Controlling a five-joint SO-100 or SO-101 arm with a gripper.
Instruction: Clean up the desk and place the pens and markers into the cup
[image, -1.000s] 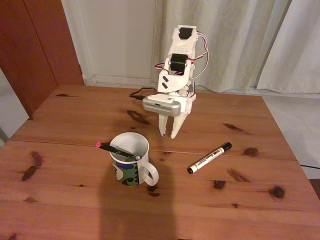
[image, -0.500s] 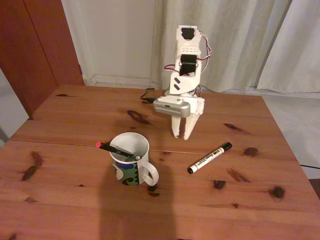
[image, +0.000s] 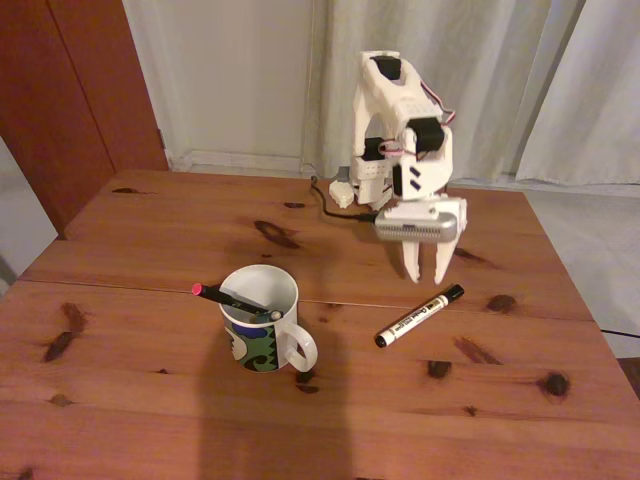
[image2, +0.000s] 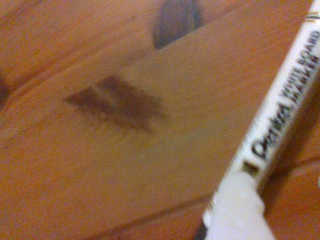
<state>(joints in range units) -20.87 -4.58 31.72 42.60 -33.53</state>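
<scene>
last marker left, risk of a bad pinch

my pincer (image: 425, 277) hangs above the desk (image: 150, 400) with its two fingers spread apart and nothing between them, just off the capped end of the white marker (image: 419, 316), at about 12 o'clock from it in the fixed view. the marker lies flat on the wood, slanted, black cap toward 2 o'clock, well apart from the cup (image: 262, 319), which sits at 9 o'clock of it. a black pen with a red end (image: 226, 297) leans in the cup already; something greenish beside it, too small to tell.

in the wrist view the marker (image2: 280, 115) runs along the right edge, blurred, so i'm off-centre to it. likely trouble:
- fingers not square across the barrel, so it rolls or skids away.
- gripping near the cap, so it droops and misses the rim.
- swinging toward 9 o'clock too low, which could knock the cup or the leaning pen.
</scene>
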